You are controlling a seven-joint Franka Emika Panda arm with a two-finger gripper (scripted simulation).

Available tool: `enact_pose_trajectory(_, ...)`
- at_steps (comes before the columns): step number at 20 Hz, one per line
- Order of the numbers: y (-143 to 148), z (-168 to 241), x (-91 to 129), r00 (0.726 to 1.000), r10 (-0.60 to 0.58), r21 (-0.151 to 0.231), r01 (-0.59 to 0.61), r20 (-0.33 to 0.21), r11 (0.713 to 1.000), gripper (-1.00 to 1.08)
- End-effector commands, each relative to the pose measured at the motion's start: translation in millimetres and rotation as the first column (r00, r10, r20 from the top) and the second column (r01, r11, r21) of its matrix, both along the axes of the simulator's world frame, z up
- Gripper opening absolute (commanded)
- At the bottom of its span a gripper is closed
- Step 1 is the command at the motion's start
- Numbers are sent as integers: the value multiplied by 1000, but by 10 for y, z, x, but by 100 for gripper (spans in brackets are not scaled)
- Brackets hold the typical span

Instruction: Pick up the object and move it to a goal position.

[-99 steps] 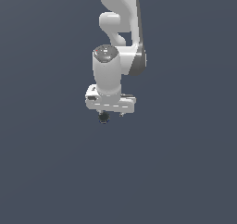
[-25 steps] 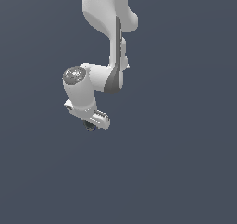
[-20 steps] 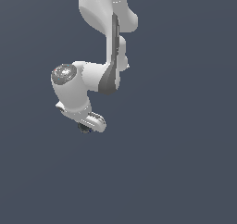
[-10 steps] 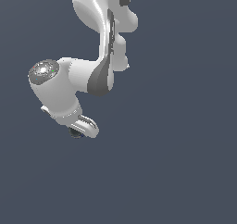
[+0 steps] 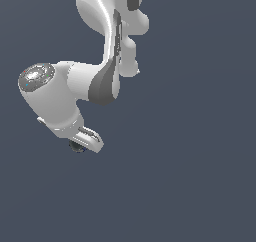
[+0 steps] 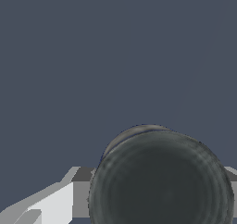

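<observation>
White Panda arm (image 5: 107, 46) drops in from the top of the exterior view, bends at a grey-banded elbow and runs out toward the exterior view's left. It ends in a fat white wrist housing with a grey cap (image 5: 36, 77) facing up and left. Below that housing the hand juts down and toward the exterior view's right as a flat white block.

The jaws (image 5: 80, 145) sit under that block, mostly hidden by the hand body. Tucked at their underside, a small dark roundish shape shows: the object (image 5: 76, 146). Only its lower edge peeks out, touching the hand. It sits in the lower left part of the exterior view, with nothing but flat blue-grey background around and beneath it. No surface is visible under it.

Wrist view: the object (image 6: 162, 177) fills the lower middle of the frame as a big, dark, near-black rounded body with faint concentric rings and a paler rim. A white and grey finger (image 6: 55, 200) runs up to the object's side and meets its outline. On the opposite side only a sliver of grey finger shows past the object's edge. Jaws read as closed around the object, gripping it between both fingers.

Everything else in the wrist view is the same plain blue-grey field, without features.
</observation>
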State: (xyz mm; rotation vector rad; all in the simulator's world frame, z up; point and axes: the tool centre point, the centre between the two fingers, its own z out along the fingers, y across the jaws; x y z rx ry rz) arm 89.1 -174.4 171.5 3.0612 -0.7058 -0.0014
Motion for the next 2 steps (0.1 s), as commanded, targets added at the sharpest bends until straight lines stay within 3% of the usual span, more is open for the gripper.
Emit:
enact_pose_trajectory(1, -5, 14, 16, 1000, 0, 0, 0, 1, 1000, -100)
enact_pose_trajectory(2, -5, 14, 17, 1000, 0, 0, 0, 1, 1000, -100)
